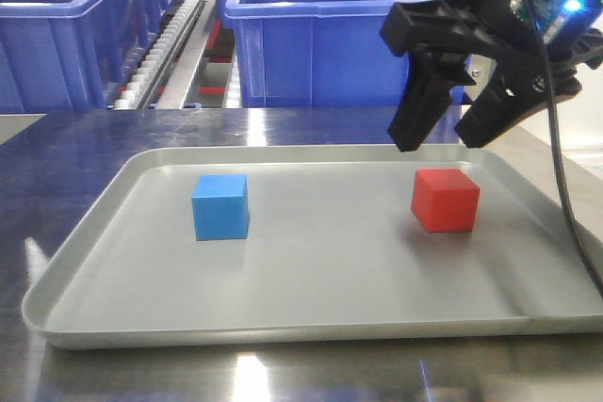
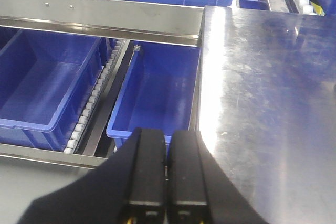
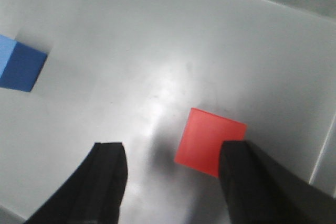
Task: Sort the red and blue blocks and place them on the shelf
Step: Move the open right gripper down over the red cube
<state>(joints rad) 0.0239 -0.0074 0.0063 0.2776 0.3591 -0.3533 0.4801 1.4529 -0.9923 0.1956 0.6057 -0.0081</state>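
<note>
The red block [image 1: 445, 200] sits at the right of the grey tray [image 1: 141, 327] and the blue block [image 1: 220, 205] at its left. My right gripper [image 1: 440, 136] hangs open just above and behind the red block, touching nothing. In the right wrist view the red block [image 3: 208, 140] lies between the spread fingers, close to the right one, and the blue block [image 3: 20, 65] is at the far left. My left gripper [image 2: 168, 145] is shut and empty, out over the edge of the steel tabletop [image 2: 268, 93] above the shelf [image 2: 100, 17].
Large blue bins [image 1: 320, 35] stand on the shelf's white roller tracks [image 1: 165, 44] behind the tray. More blue bins [image 2: 152, 95] sit on lower tiers in the left wrist view. The tray rests on the steel tabletop [image 1: 75, 148].
</note>
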